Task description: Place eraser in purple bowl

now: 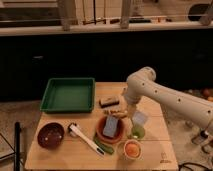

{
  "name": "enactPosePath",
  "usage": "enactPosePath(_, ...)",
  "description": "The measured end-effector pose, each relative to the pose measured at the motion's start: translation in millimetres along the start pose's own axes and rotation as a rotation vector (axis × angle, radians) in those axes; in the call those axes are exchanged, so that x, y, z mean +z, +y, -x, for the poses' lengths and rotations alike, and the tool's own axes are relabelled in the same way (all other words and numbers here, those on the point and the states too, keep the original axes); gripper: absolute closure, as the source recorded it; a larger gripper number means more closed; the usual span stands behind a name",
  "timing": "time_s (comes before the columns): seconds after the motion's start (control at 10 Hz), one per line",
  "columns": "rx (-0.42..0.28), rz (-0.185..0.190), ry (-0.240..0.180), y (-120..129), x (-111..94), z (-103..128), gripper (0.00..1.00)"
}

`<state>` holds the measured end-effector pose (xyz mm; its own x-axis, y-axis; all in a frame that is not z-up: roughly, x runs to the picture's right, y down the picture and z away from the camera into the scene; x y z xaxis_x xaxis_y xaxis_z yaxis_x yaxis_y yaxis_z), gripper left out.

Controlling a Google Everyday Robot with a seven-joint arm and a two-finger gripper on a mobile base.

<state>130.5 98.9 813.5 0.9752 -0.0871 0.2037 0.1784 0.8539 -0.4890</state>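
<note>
A wooden table [156, 131] stands before a dark counter, crowded with kitchen-style odds and ends. The robot's white arm [167, 98] reaches in from the right, bends at an elbow above the table's far edge and drops towards the middle of the tabletop. A green tray [67, 95] fills the far left of the table. A purple bowl [50, 135] sits at the front left corner. An orange bowl [100, 131] near the centre holds a blue-grey block [112, 126] leaning inside it.

The gripper [126, 107] hangs over the table to the right of the orange bowl. Whether it is clenched or released cannot be told. The eraser [109, 102] lies flat on the wood just to the gripper's left, between it and the tray's right rim. The two do not touch. The eraser is well apart from the purple bowl, which lies diagonally across the table, nearer the camera.

A white-handled utensil [84, 137] lies slantwise between the two bowls. A green cup [136, 132] stands to the right of the orange bowl. A small white cup [132, 149] with something orange inside sits in front of it. A small tan item [115, 112] rests just behind the orange bowl.

A dark mark [162, 160] near the table's front right corner is too small to read.
</note>
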Motion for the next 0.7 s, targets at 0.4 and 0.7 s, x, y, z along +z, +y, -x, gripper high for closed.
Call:
enactPosePath(0.4,-0.034,0.013,-0.013,-7.8,13.6,3.7,0.2)
enactPosePath(0.7,-0.065,0.027,-0.025,-14.9,28.6,10.4,0.2)
